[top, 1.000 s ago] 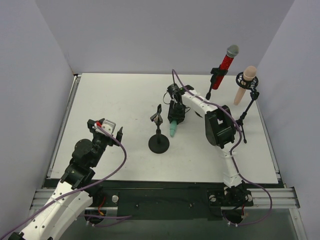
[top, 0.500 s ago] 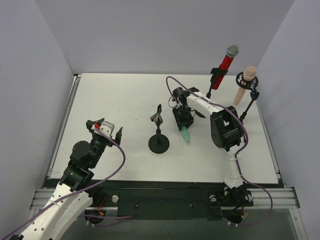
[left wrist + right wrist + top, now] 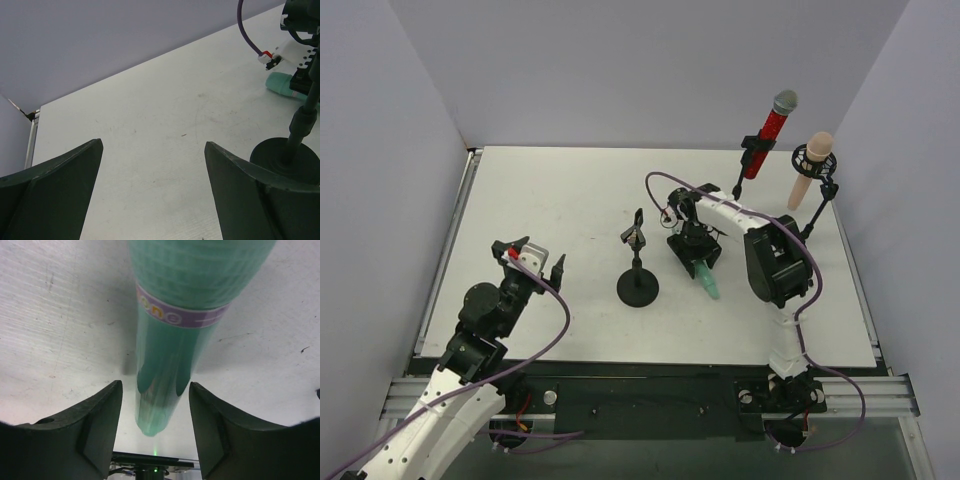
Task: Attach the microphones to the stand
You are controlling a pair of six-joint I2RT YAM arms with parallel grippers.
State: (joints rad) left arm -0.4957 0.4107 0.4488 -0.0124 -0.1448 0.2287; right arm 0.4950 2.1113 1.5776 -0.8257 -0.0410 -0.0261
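The mint-green microphone [image 3: 706,278] lies on the table right of the empty black stand [image 3: 638,286], whose clip [image 3: 634,236] holds nothing. My right gripper [image 3: 693,246] is over the microphone's nearer half. In the right wrist view the microphone [image 3: 175,335] runs between my open fingers [image 3: 100,415] with a gap on each side; the gripper [image 3: 155,390] holds nothing. The glittery red microphone [image 3: 769,128] and the peach-pink one [image 3: 810,166] sit in stands at the back right. My left gripper [image 3: 534,260], [image 3: 153,145] is open and empty at the near left.
In the left wrist view the stand's round base [image 3: 285,160] is at the right, with the green microphone's end [image 3: 279,83] beyond it. Purple cables trail from both arms. Grey walls close in the table on three sides.
My right gripper and the green microphone have moved nearer and to the right, and the microphone has swung to point near-right. My left gripper has shifted slightly nearer.
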